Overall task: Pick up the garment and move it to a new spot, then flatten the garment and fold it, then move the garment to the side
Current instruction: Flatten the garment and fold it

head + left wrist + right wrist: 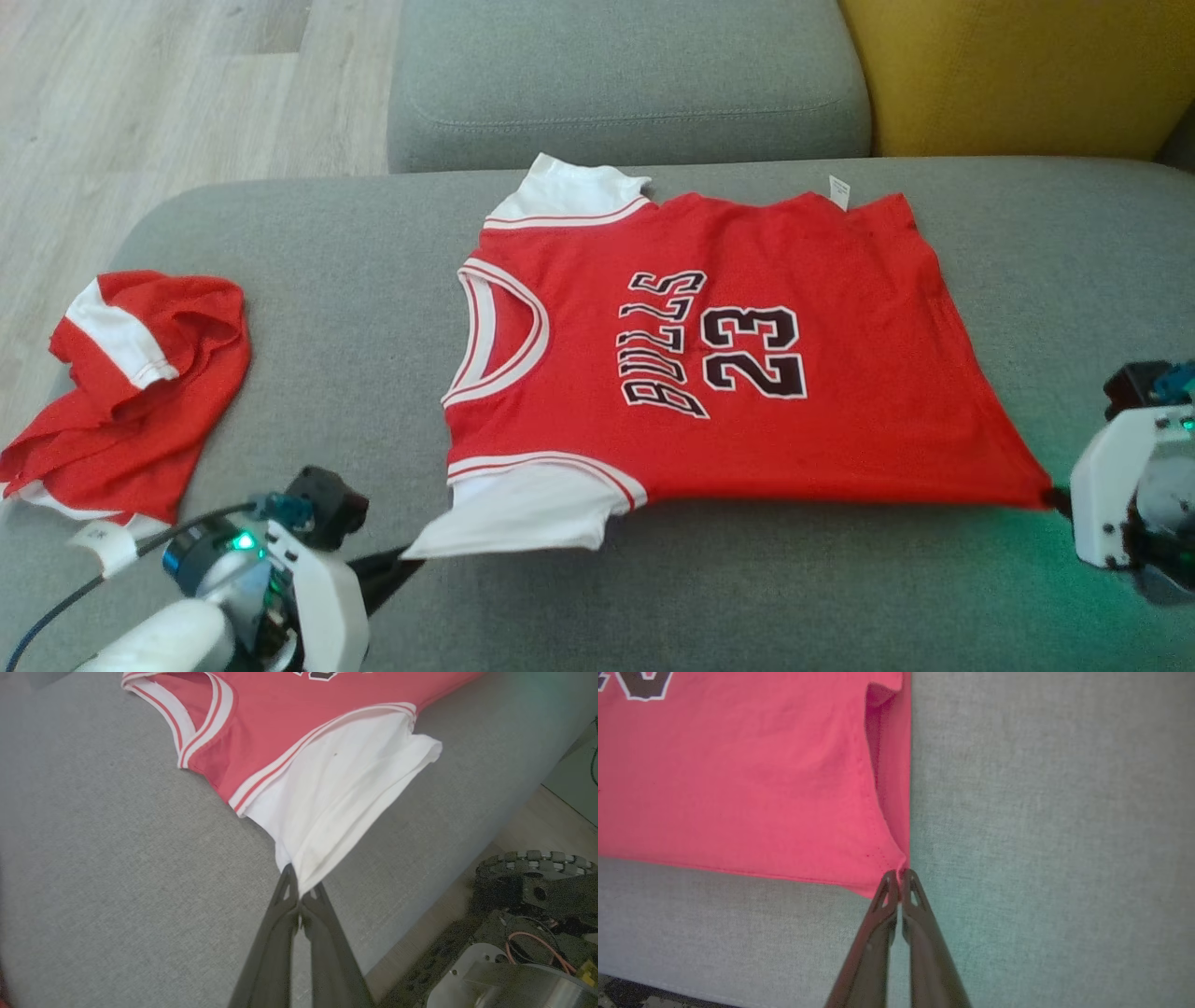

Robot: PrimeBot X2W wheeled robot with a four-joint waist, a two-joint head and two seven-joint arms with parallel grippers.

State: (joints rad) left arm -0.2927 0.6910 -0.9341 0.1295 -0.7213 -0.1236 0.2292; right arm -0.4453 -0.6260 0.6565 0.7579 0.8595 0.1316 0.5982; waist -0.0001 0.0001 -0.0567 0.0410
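Head view: left tool (411,555) pinches sleeve (532,509), right tool (1055,499) hem corner (1027,485) of jersey (747,373); shallow grips may slip.

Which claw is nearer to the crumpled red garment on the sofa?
Left. The left claw pinches the white sleeve of the jersey, close beside the crumpled garment. The right claw grips the hem corner, far across the sofa.
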